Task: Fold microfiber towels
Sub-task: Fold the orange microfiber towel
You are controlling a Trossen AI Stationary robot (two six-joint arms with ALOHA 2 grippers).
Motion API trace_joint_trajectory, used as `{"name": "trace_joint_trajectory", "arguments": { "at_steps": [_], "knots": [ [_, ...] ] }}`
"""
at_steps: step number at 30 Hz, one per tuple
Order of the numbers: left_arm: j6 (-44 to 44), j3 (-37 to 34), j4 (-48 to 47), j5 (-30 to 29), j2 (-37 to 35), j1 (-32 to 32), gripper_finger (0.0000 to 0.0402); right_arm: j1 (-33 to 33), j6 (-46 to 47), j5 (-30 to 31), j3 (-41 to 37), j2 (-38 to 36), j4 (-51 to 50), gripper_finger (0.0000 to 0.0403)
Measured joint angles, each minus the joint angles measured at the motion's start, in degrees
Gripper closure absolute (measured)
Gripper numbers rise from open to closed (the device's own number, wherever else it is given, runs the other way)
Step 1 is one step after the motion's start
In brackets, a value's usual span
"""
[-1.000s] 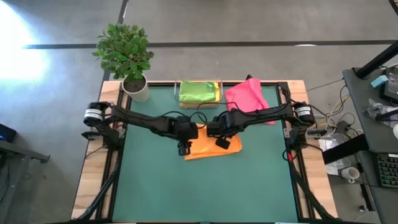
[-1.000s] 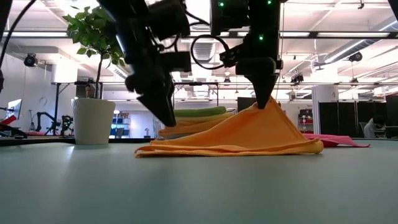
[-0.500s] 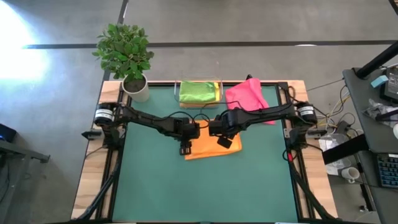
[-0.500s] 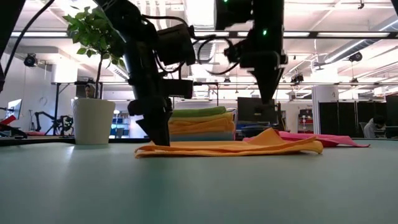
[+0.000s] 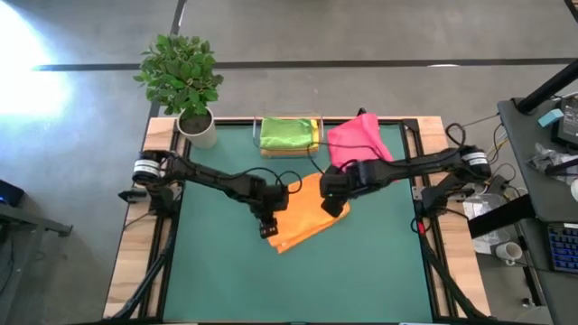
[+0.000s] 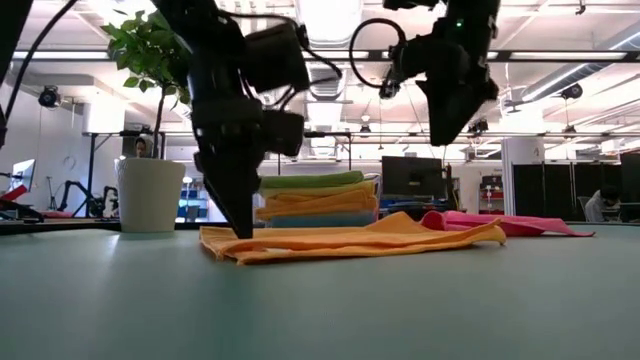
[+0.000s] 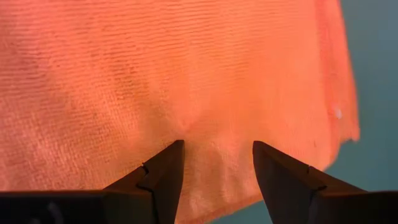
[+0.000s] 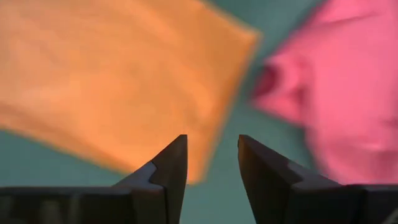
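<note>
Left pincer [image 6: 240, 225] is down on the near-left end of the folded orange towel [image 5: 302, 217] mid-tabletop [image 5: 361, 280], jaws apart with cloth under the tips, nothing clamped, probably pinning it flat. Right pincer [image 6: 445, 135] hangs above the towel's far-right corner, jaws apart, empty, pink towel [image 5: 357, 140] just beyond. Finished stack, green towel [image 5: 289, 134] on top, sits at the far edge, apparently kept clear.

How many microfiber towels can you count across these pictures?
5 visible: orange towel mid-table under the left gripper; pink towel at the far right; green, orange and light blue stacked at the back. More may be hidden in the stack.
</note>
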Motion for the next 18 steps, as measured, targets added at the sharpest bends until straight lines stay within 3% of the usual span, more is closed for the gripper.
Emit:
{"name": "trace_joint_trajectory", "arguments": {
  "at_steps": [6, 13, 18],
  "knots": [
    [-1.5, 0.1, 0.0, -5.7, -5.7, -1.2, 0.0226, 4.0, 2.0, -9.5, -7.6, -1.4, 21.0, 0.0273],
    [-1.4, 0.1, -4.8, -15.4, -15.9, -1.4, 0.0226, 8.3, 7.0, -10.1, -11.7, -0.5, 39.0, 0.0280],
    [-0.4, 0.1, -8.0, -17.8, -22.5, -1.4, 0.0226, 8.8, 11.3, -9.9, -12.2, -0.5, 44.3, 0.0287]
  ]
}}
